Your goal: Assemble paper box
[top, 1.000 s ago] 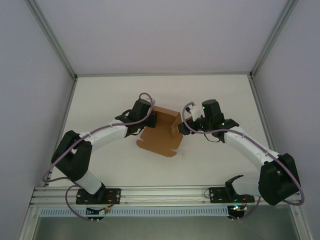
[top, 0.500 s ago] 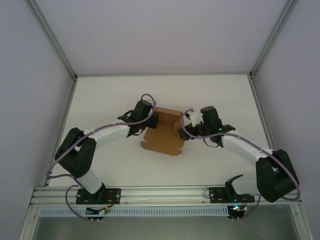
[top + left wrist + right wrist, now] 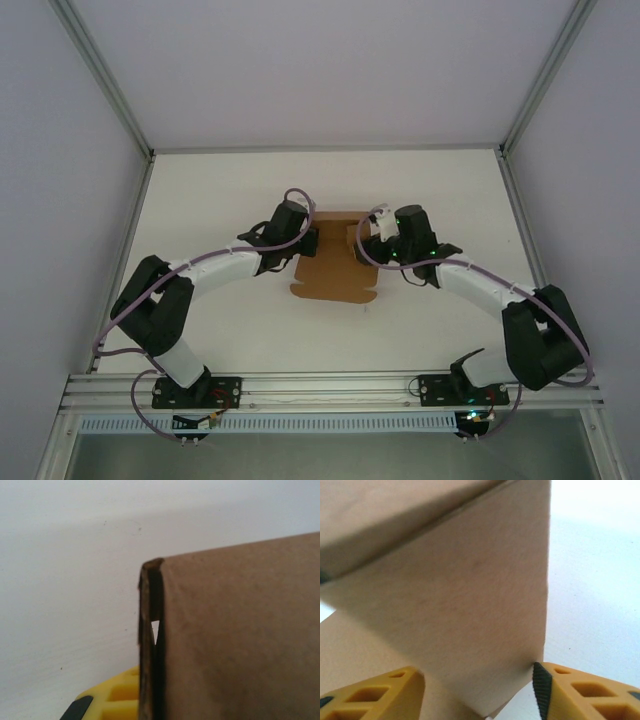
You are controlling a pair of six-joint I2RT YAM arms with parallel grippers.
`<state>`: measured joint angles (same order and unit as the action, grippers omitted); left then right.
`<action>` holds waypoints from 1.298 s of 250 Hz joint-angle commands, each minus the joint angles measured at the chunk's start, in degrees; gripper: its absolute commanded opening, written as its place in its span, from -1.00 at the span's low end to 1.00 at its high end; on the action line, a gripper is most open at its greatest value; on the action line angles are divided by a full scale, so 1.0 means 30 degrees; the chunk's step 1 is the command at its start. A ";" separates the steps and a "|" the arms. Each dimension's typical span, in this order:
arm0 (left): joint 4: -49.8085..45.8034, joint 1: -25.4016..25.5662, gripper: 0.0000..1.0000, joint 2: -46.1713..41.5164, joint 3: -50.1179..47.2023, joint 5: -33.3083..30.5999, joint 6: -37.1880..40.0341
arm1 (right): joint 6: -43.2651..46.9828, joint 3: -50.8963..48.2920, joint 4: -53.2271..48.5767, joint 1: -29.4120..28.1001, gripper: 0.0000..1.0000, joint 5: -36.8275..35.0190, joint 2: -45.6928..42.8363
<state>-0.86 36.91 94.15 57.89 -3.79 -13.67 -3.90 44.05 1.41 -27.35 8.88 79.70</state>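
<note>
The brown cardboard paper box (image 3: 333,277) was clamped at its left edge by the left gripper (image 3: 304,244), its raised right flap (image 3: 470,605) straddled by the parted right gripper (image 3: 361,247).

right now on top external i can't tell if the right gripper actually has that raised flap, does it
observer: not clamped. on the right wrist view the right gripper is open, a finger on each side of a panel of the paper box.
operator: and the left one
observer: the left gripper is shut on the box's wall; the left wrist view shows a yellow finger against a doubled edge.
operator: layers flat together
observer: not quite, a thin gap shows between them.
</note>
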 commanded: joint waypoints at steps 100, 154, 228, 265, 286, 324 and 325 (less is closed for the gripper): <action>-0.0163 0.1175 -1.00 -0.0735 0.0501 0.0229 0.0300 | -0.2049 0.1780 0.2874 -0.1976 -0.57 -0.9823 0.1927; -0.0538 0.1222 -1.00 -0.0969 0.0776 -0.0178 -0.0348 | -0.4797 0.2639 -0.0054 -0.2251 -0.76 -1.5227 0.2338; -0.0595 0.1316 -1.00 -0.1251 0.0864 -0.0495 -0.1117 | -1.1491 0.5262 -0.7130 -0.2402 -1.00 -2.1788 0.4376; -0.0665 0.1319 -1.00 -0.1412 0.0870 -0.0334 -0.1112 | -1.0060 0.5091 -0.5530 -0.2391 -1.00 -2.0713 0.4275; -0.0886 0.1307 -1.00 -0.1433 0.0979 -0.0248 -0.1040 | -0.8011 0.4272 -0.2991 -0.2374 -0.60 -1.8326 0.3554; -0.0926 0.1292 -1.00 -0.1529 0.0896 0.0064 -0.0951 | -0.5775 0.3558 -0.0996 -0.2393 -0.26 -1.4530 0.2182; -0.0934 0.1292 -1.00 -0.1529 0.0893 0.0093 -0.0936 | -0.5724 0.3533 -0.0938 -0.2380 -0.26 -1.4444 0.2134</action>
<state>-0.97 40.42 93.23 59.90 -6.11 -17.12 -27.11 56.38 -7.66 -36.60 -38.22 89.58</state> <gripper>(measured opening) 0.065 0.332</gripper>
